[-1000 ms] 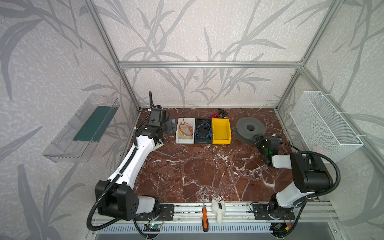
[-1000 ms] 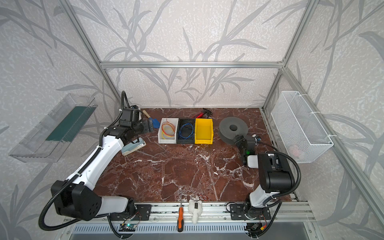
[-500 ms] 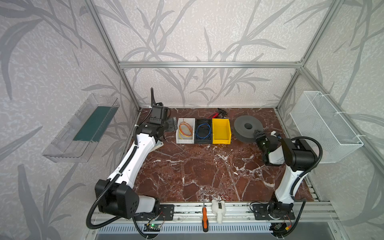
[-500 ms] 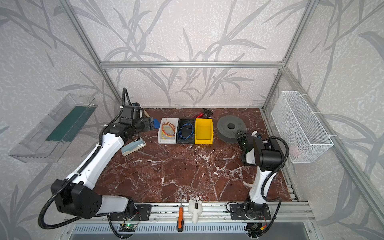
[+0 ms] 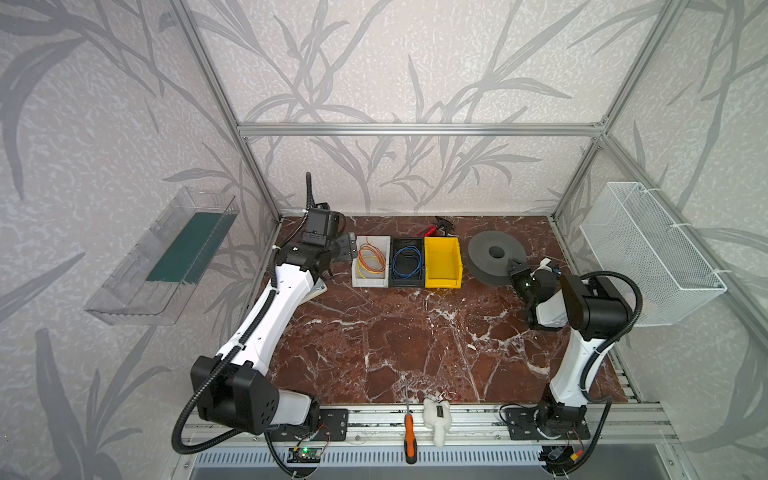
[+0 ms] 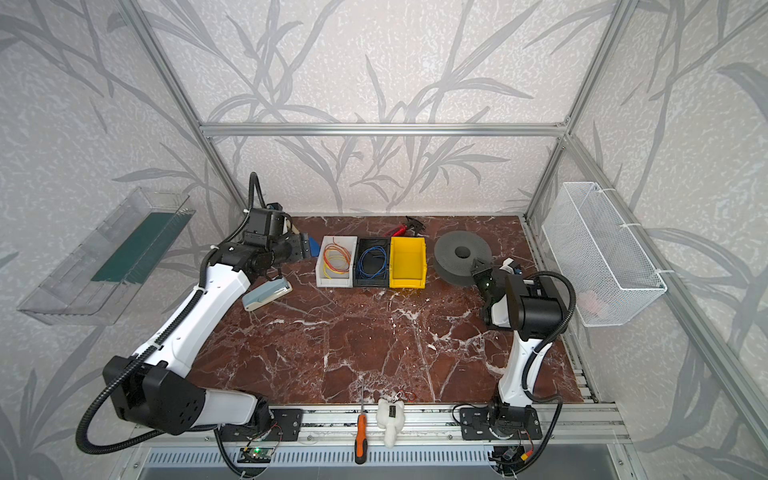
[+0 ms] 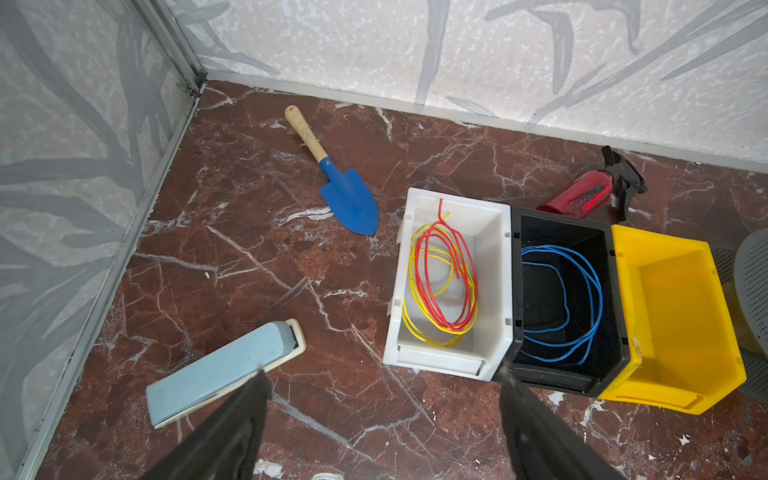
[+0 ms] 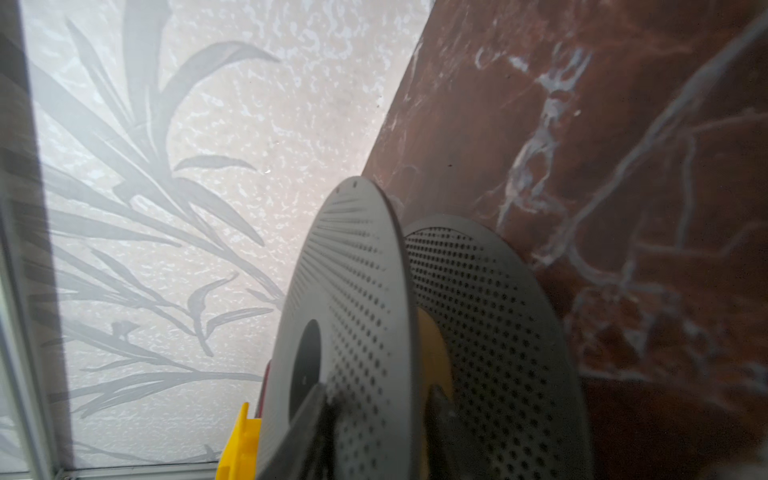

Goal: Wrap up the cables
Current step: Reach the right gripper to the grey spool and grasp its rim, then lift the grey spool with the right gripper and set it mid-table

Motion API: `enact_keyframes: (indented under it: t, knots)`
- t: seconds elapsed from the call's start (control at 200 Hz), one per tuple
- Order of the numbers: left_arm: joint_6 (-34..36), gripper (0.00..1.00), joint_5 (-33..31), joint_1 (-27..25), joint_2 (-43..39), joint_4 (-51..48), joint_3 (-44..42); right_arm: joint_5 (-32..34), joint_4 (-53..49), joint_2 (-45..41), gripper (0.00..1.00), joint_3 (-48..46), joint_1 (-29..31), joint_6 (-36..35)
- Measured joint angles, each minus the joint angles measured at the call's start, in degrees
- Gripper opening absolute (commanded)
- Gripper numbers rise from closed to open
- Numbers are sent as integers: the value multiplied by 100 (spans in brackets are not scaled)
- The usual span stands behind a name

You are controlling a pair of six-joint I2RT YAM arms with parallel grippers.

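A red-brown marble-patterned table (image 5: 395, 332) carries a touching row of open containers near its back edge: a white bin (image 5: 370, 283), a black bin (image 5: 406, 284) and a yellow bin (image 5: 443, 266). A grey perforated spool (image 5: 484, 264) lies flat just beside the yellow bin, and a red spray bottle (image 7: 582, 199) lies on its side behind the row. Left of the bins, a blue trowel (image 7: 349, 199) with a wooden handle and a pale-blue stapler (image 6: 266, 294) lie apart from each other.

Both top views look steeply down from high above the near edge toward the far wall, covering the whole table (image 5: 395, 332). The left wrist view sits well above the far-left corner, sharing the cables (image 7: 598, 291) and yellow bin (image 7: 681, 382) with them. The right wrist view, rolled sideways, nearly touches the grey spool (image 8: 365, 291) and faces the far wall.
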Motion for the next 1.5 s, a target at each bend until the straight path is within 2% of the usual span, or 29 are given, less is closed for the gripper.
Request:
enact_keyframes:
  t: [0.11, 0.22, 0.415, 0.59, 0.795, 1.04, 1.139, 1.299, 1.394, 1.499]
  knots:
    - [-11, 88, -28, -15, -4, -55, 0, -103, 219, -28, 0, 11, -13, 299]
    - [-15, 88, -44, -31, -17, -83, 0, -229, 450, -278, 0, 28, -11, 466]
    - [-20, 88, -74, -59, -61, -79, 0, -184, 168, -579, 0, -177, -103, 494]
    - [-46, 88, -72, -66, -136, -46, -22, -66, -313, -1338, 0, -588, -103, 372]
    - [-76, 85, 15, -72, -262, 225, -278, 26, -1982, -3097, 0, -999, 17, -133]
    - [-125, 85, 313, -90, -297, 592, -564, 245, -5265, -6334, 0, -1045, 483, -680]
    - [-155, 85, 476, -90, -297, 730, -566, 203, -6378, -7180, 0, -688, 863, -826]
    - [-216, 85, 754, -90, -299, 798, -592, -186, -7707, -7368, 0, 144, 1659, -984]
    - [-216, 85, 874, -90, -313, 791, -647, -546, -8135, -7007, 0, 581, 2302, -1036]
    - [-214, 85, 907, -90, -415, 761, -767, -988, -8115, -6387, 0, 824, 2940, -1003]
